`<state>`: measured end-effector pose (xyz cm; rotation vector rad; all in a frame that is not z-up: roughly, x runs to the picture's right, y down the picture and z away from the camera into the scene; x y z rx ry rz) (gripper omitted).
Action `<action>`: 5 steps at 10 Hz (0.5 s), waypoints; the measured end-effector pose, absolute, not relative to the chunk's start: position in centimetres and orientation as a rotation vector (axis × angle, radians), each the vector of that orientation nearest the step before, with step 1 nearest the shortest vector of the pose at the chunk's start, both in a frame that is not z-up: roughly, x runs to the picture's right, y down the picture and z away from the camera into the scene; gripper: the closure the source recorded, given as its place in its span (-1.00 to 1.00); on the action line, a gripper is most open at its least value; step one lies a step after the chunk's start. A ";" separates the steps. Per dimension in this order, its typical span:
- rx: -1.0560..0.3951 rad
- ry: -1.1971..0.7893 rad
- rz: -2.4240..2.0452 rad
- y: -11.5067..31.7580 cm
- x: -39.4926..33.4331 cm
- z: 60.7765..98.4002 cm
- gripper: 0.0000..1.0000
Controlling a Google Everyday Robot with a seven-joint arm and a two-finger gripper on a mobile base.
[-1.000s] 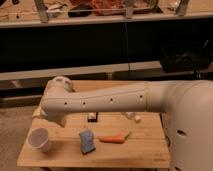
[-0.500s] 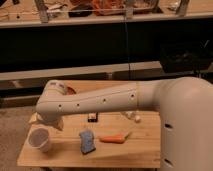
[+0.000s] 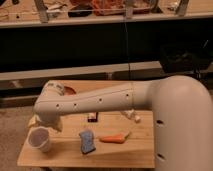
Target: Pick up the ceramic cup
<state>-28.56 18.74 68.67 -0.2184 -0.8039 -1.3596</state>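
While the gripper hangs just above the ceramic cup at the near-left corner of the table, the reach seems in hand. It is released, not clenched. Next, it likely needs to lower around the cup.

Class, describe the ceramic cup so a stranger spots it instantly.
Start at the wooden table under the pale arm. At its front left corner, just below the gripper, stands the ceramic cup. It is plain white, unlike the blue sponge and orange carrot.

Cream gripper by wht cup; orange carrot.
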 end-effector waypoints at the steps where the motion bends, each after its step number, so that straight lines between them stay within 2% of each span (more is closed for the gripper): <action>1: -0.221 -0.810 -1.369 19.0 -28.7 68.9 -0.60; 5: -0.230 -0.827 -1.397 19.7 -28.7 70.1 -0.60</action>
